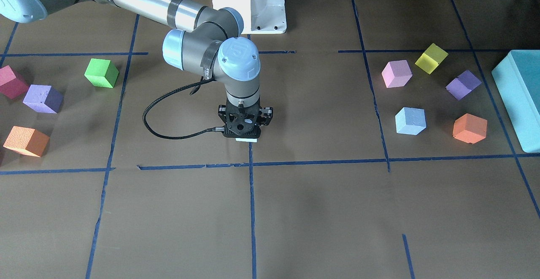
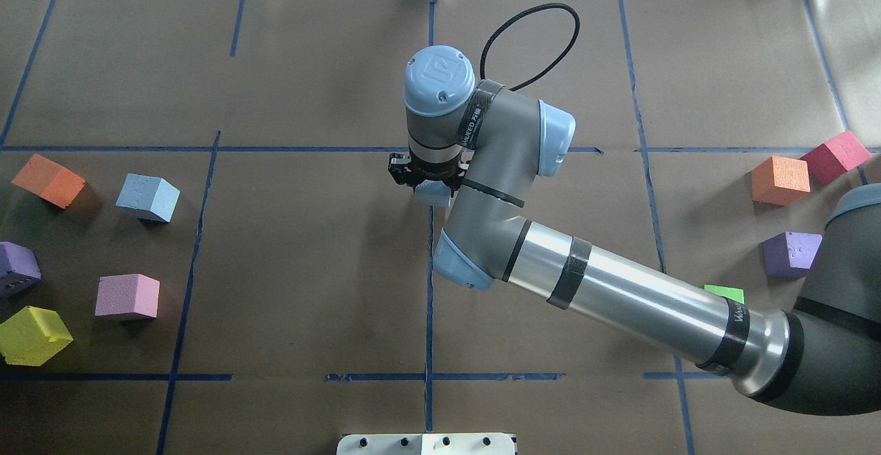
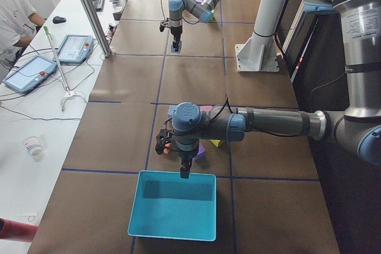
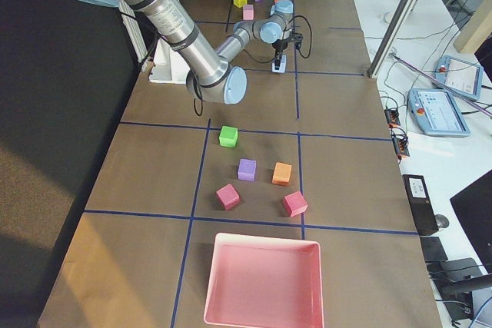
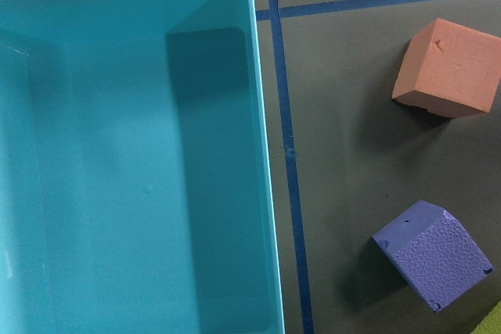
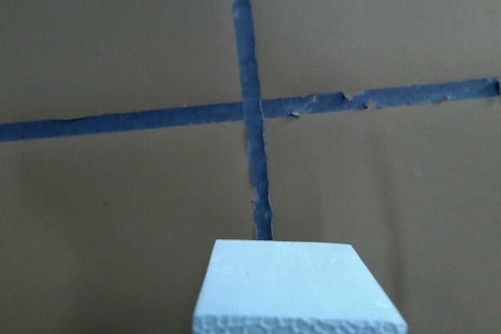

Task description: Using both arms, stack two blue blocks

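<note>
Nearby, an orange cube (image 5: 448,68) sits outside the teal bin (image 5: 258,154).

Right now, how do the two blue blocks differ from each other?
The held block is gripped in the right end effector over the centre tape and is mostly hidden. The loose block lies free on the robot's left side, in full view. The held block sits square to the tape; the loose block is turned askew. The loose block has an orange cube beside it; the held block has no neighbours. Both are pale blue, grainy cubes.
</note>
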You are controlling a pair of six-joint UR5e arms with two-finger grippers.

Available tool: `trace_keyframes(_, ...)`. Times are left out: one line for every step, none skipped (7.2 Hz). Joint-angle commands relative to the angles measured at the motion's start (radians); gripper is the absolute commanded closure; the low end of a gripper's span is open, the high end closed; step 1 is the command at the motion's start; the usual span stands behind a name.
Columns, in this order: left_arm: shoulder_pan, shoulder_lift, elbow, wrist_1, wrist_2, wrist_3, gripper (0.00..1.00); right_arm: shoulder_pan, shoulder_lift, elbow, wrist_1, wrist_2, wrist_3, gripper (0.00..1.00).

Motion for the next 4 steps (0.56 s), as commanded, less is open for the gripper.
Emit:
trace_keyframes(0.000, 0.000, -0.001, 0.000, 0.000, 0.000, 0.00, -0.011, 0.003, -0.001, 0.032, -0.001, 0.014, 0.00)
trace_keyframes(0.000, 0.000, -0.001, 0.000, 0.000, 0.000, 0.00, -0.010, 0.003, 0.005, 0.032, 0.001, 0.002, 0.00)
trace_keyframes(0.000, 0.000, -0.003, 0.002, 0.000, 0.000, 0.00, 0.010, 0.003, 0.028, 0.030, 0.005, -0.012, 0.00)
trace_keyframes(0.002, 0.011, -0.007, 0.000, 0.000, 0.000, 0.00, 0.063, -0.006, 0.080, 0.018, 0.033, -0.030, 0.00)
